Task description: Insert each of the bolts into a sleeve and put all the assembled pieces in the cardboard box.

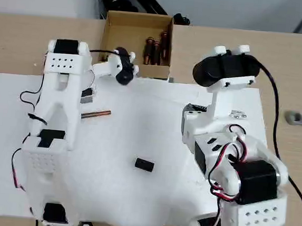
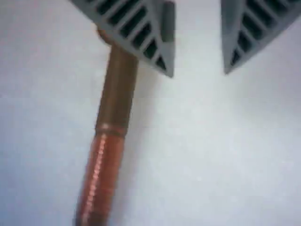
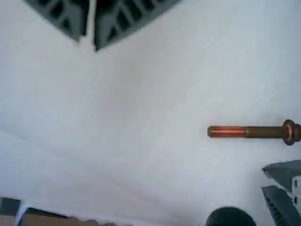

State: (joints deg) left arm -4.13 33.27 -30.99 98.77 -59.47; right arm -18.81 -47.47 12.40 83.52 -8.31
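Observation:
A copper bolt (image 1: pixel 97 113) lies on the white sheet (image 1: pixel 112 194) beside the left arm. In the left wrist view my left gripper (image 2: pixel 197 70) is open just above the sheet, and one finger (image 2: pixel 141 33) covers the head end of the bolt (image 2: pixel 113 141). The threaded end points away from it. My right gripper (image 3: pixel 91 40) is shut and empty over bare sheet, well away from the bolt (image 3: pixel 249 132). A black sleeve (image 1: pixel 144 164) lies alone in the middle of the sheet. The cardboard box (image 1: pixel 115 36) at the back holds assembled copper pieces (image 1: pixel 155 50).
A metal wrench (image 1: pixel 301 121) lies on the wooden table at the far right. The left arm's grey fingers (image 3: pixel 282 183) show at the edge of the right wrist view. The two arms' bases stand at the sheet's front corners.

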